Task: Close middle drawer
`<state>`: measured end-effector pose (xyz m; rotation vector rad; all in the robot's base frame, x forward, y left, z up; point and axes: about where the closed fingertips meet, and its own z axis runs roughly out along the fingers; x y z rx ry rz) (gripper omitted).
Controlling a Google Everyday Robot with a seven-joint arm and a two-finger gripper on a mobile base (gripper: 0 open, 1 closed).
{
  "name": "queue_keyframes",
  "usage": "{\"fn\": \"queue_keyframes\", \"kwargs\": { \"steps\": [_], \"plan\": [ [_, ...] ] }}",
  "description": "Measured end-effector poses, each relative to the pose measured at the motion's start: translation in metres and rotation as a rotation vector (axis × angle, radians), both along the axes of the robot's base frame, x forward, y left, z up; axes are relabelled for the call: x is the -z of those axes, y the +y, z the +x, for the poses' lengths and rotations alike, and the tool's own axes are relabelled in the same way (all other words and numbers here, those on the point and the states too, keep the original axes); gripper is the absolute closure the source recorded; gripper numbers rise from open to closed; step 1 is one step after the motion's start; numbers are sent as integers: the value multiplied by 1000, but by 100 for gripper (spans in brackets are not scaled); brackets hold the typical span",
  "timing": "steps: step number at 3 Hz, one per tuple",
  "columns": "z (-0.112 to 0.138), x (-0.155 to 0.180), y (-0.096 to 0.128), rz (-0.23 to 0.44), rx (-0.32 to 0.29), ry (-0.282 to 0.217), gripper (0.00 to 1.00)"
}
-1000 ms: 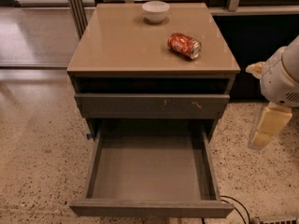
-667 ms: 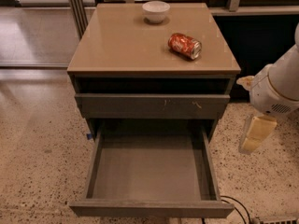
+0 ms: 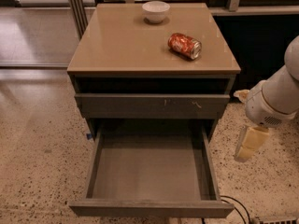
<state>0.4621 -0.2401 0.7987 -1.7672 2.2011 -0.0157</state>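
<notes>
The pale cream claw (image 3: pixel 247 146) is to the right of the tan-topped grey wooden desk (image 3: pixel 126 45), apart from it; I cannot tell whether it is open or closed. The wide grey-brown wooden middle drawer (image 3: pixel 149 171) stands pulled far out below the scratched front, and its own front face is barely visible.

Our white arm (image 3: pixel 281 88) stands at the right edge and slopes down toward the left to a round wrist (image 3: pixel 264 108). Below it our cream gripper (image 3: pixel 249 144) is down at the speckled floor, pointing downward and slightly left.
</notes>
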Motion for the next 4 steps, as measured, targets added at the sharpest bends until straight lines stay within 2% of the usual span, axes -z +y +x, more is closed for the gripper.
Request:
{"fn": "queue_keyframes", "kwargs": {
  "steps": [1, 2, 3, 4],
  "plan": [
    [-12, 22, 8, -10, -22, 6, 0],
    [-31, 62, 30, -30, -53, 29, 0],
    [-45, 100, 46, -20, -75, 74, 0],
    [-52, 135, 55, -3, -72, 116, 0]
  ]
}}
